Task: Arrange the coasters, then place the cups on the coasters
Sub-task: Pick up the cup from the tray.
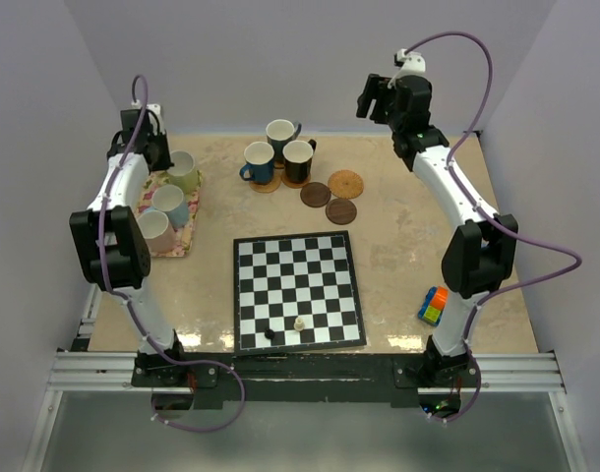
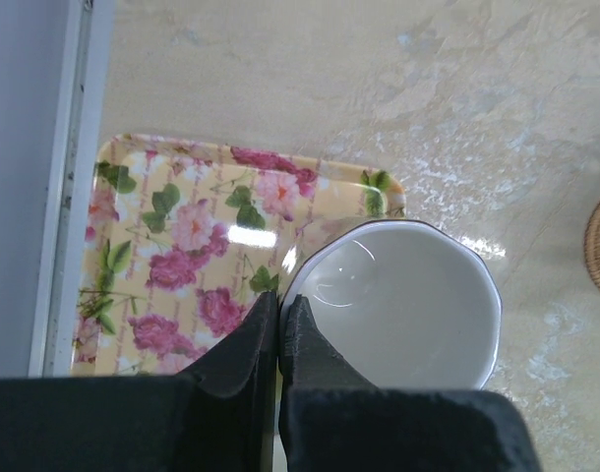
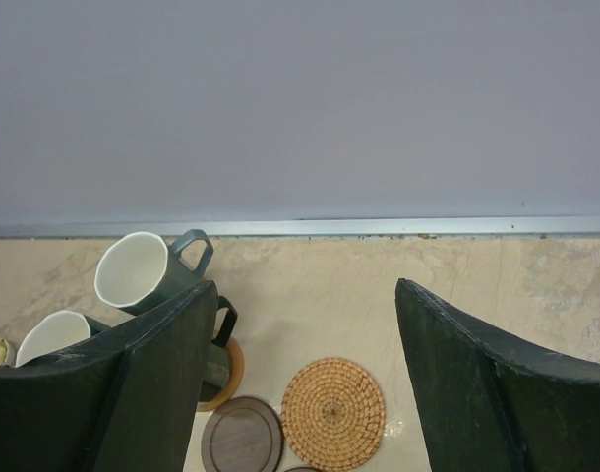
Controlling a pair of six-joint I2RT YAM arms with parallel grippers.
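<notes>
My left gripper (image 2: 278, 307) is shut on the rim of the pale green cup (image 1: 184, 173), one finger outside and one inside its white bowl (image 2: 398, 305). That cup is held just above the floral tray (image 2: 182, 226) beside the light blue cup (image 1: 171, 205) and the pink cup (image 1: 153, 226). At the back middle stand the teal cup (image 3: 143, 270), the dark blue cup (image 1: 259, 161) and the black cup (image 1: 299, 158). A woven tan coaster (image 3: 333, 413) and two dark brown coasters (image 1: 316, 195) (image 1: 341, 210) lie bare. My right gripper (image 3: 305, 285) hangs open and empty above them.
A black-and-white chessboard (image 1: 298, 290) with two small pieces lies in the middle front. A coloured cube (image 1: 433, 306) sits near the right arm's base. Grey walls close in the back and both sides. The floral tray lies against the left wall.
</notes>
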